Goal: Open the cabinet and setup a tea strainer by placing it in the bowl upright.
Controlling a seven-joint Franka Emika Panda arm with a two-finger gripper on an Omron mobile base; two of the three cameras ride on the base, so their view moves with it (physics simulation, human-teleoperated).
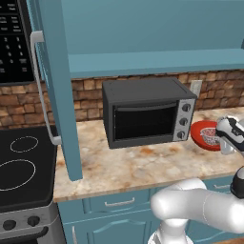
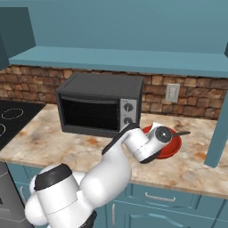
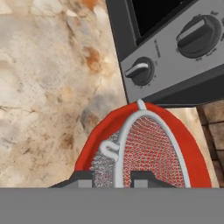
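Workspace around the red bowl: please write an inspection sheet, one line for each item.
Surface: marbled beige counter, bare in front of the oven.
Job's things: cabinet door open; tea strainer in the red bowl, right of the oven.
Clutter: black toaster oven against the brick wall.
Grippers: gripper open just above the tea strainer rim, over the bowl.
Cables: nothing seen.
Surroundings: stove at left, wall outlet, teal drawers below.
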